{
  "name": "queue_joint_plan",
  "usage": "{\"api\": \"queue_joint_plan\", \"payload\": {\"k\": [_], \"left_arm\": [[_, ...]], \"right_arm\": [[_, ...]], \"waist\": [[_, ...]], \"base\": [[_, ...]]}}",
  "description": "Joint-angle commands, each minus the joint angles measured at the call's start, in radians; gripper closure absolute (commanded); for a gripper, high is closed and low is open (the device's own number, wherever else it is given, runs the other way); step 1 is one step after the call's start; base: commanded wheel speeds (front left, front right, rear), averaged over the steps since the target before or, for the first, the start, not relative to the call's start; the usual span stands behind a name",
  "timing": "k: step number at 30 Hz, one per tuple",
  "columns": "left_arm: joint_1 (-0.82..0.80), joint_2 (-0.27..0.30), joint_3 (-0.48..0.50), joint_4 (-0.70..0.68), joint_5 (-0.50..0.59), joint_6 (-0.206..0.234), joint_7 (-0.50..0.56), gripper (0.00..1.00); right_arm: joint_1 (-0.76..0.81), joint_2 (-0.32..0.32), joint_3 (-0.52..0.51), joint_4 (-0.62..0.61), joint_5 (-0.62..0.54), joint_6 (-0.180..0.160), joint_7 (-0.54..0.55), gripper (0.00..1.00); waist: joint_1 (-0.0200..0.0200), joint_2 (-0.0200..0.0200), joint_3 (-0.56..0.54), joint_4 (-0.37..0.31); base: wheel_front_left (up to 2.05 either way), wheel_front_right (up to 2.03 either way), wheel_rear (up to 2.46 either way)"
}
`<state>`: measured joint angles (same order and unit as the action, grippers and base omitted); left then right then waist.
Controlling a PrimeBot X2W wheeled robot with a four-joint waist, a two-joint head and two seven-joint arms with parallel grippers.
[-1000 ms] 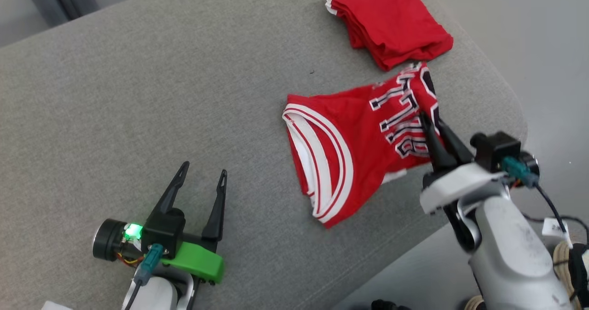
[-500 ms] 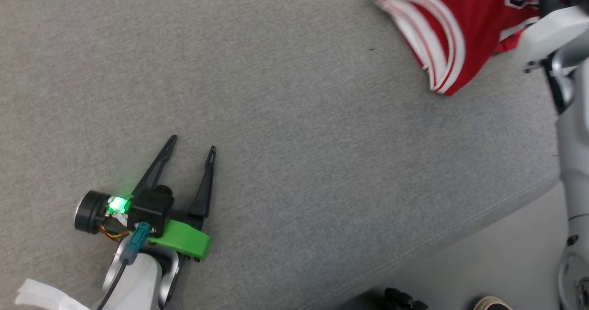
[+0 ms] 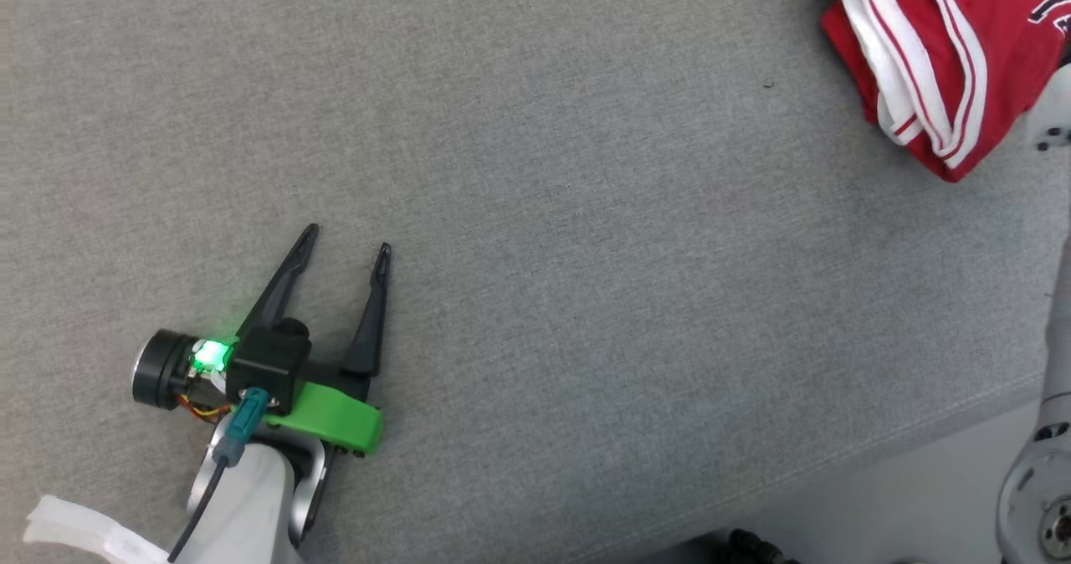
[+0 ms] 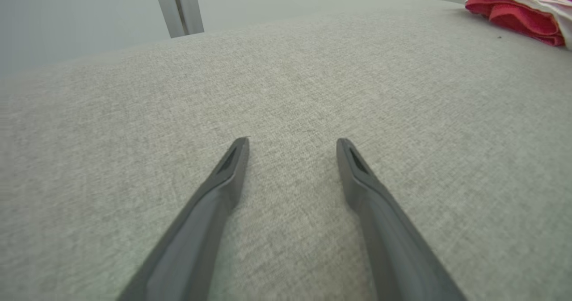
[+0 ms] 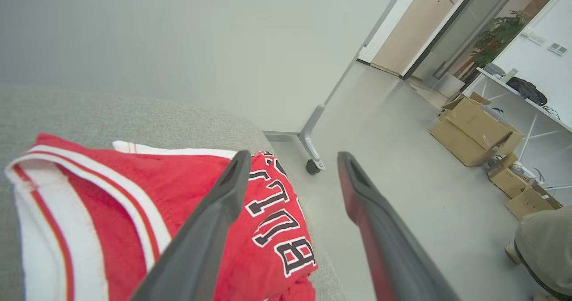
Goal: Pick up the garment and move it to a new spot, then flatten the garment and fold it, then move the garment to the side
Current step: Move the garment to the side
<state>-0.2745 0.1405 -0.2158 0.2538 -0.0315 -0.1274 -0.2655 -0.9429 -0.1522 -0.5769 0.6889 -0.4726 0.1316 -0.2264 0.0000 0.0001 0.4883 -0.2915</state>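
Left gripper (image 3: 347, 239) wide apart, empty, low over grey cushion (image 3: 586, 212); right gripper (image 5: 294, 154) equally parted, empty, above red garment (image 5: 134, 189).

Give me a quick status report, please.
Left gripper open over cushion. Right gripper open above jersey, holding nothing. Jersey lies folded near cushion edge. No obstruction seen.

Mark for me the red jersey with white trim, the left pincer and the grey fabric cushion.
Red jersey with white trim (image 3: 1000, 41): head view, red panel beside the trim.
Left pincer (image 3: 347, 239): head view, midway between its open fingertips.
Grey fabric cushion (image 3: 602, 279): head view, bare middle stretch.
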Motion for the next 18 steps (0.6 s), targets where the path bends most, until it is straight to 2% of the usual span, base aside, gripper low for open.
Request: {"api": "queue_joint_plan", "payload": {"k": [1, 4, 9, 13, 18], "left_arm": [[0.005, 0.005, 0.012, 0.017, 0.009, 0.009, 0.003, 0.00], [0.012, -0.006, 0.024, 0.016, 0.000, 0.017, 0.003, 0.00], [0.026, -0.020, 0.063, 0.021, -0.019, 0.035, 0.002, 0.00], [0.038, -0.036, 0.089, 0.038, -0.025, 0.050, 0.002, 0.00], [0.061, -0.051, 0.140, 0.045, -0.044, 0.062, 0.002, 0.00]], "right_arm": [[0.021, 0.022, 0.016, -0.009, 0.010, -0.002, -0.020, 0.00], [0.036, 0.052, 0.074, -0.026, 0.062, -0.002, -0.038, 0.00], [0.118, 0.088, 0.257, -0.190, 0.234, -0.002, -0.038, 0.00], [0.214, 0.099, 0.324, -0.321, 0.349, -0.002, -0.039, 0.00], [0.344, 0.097, 0.443, -0.361, 0.468, -0.002, -0.039, 0.00]], "waist": [[0.0000, -0.0001, -0.025, 0.008], [0.0000, -0.0001, -0.054, 0.015], [0.0000, -0.0001, -0.110, 0.040], [0.0000, -0.0001, -0.164, 0.086], [0.0000, -0.0001, -0.216, 0.141]], "base": [[0.00, 0.00, 0.00], [0.00, 0.00, 0.00], [0.00, 0.00, 0.00], [0.00, 0.00, 0.00], [0.00, 0.00, 0.00]]}}
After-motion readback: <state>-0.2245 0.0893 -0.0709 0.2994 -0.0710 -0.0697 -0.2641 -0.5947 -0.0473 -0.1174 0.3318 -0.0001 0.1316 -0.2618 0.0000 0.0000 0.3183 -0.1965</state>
